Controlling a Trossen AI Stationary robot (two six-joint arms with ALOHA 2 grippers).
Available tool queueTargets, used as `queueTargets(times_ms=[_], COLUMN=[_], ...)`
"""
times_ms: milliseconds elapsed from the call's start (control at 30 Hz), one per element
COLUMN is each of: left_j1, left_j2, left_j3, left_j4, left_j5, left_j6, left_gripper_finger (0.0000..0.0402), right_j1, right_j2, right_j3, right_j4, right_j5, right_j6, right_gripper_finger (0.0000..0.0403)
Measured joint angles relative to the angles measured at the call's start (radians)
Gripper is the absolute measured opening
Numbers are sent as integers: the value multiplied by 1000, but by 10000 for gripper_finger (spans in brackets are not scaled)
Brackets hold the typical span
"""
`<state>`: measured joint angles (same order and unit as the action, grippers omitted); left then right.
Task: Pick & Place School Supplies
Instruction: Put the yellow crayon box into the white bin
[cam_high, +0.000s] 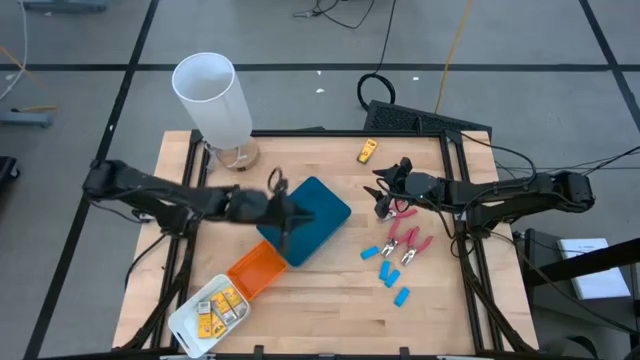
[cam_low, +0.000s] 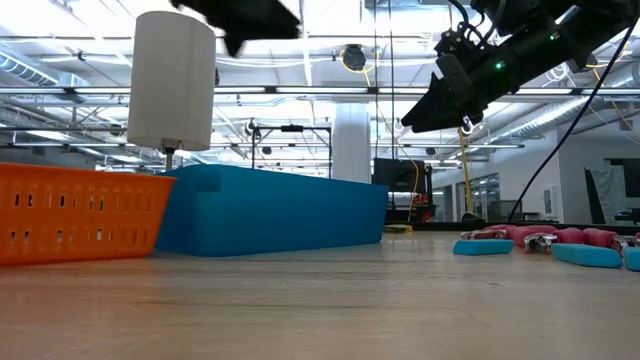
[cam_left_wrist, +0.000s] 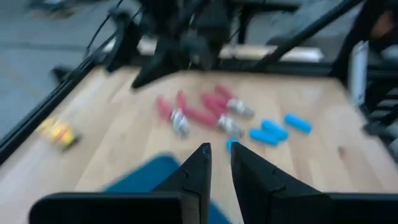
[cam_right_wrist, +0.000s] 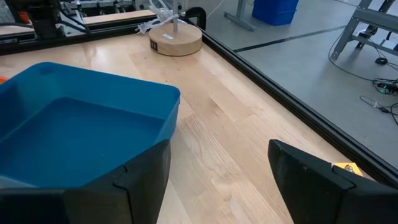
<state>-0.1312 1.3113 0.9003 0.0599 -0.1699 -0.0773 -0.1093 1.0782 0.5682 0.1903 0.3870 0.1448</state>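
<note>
Three pink-handled metal tools lie on the table at the right, with several light-blue oblong pieces beside them; all also show in the left wrist view. One yellow piece lies near the far edge. Several more yellow pieces lie in the white tray. My right gripper hangs open and empty above the table, just to the far left of the pink tools. My left gripper hovers over the teal tray, fingers nearly together, holding nothing.
The orange tray and the white tray stand in a row at the near left of the teal tray. A tall white cylinder on a round wooden base stands at the far left. Black rails edge the table.
</note>
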Motion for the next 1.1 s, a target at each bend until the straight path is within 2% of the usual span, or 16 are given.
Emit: queueTargets(times_ms=[133, 200, 333, 467, 533, 667, 900, 1100], left_j1=[192, 289, 440, 524, 540, 555, 572, 580], left_j2=[53, 79, 138, 217, 255, 314, 340, 332], left_j3=[-39, -44, -44, -44, -44, -44, -44, -44], left_j4=[231, 262, 260, 252, 265, 261, 316, 312], left_j5=[285, 373, 410, 475, 467, 320, 189, 165], left_j6=[21, -6, -43, -129, -182, -263, -344, -177], left_gripper_finger=[47, 45, 67, 111, 133, 168, 197, 214], right_j1=[0, 0, 0, -6, -15, -34, -62, -135], right_j2=[6, 7, 13, 13, 13, 13, 13, 16], right_j3=[0, -3, -33, -80, -104, -137, -143, -140], right_j4=[1, -3, 21, 65, 100, 179, 193, 158], right_j5=[0, 0, 2, 2, 3, 3, 3, -4], right_j6=[0, 0, 0, -8, -14, -15, -16, 29], right_gripper_finger=[261, 261, 261, 261, 261, 261, 261, 261])
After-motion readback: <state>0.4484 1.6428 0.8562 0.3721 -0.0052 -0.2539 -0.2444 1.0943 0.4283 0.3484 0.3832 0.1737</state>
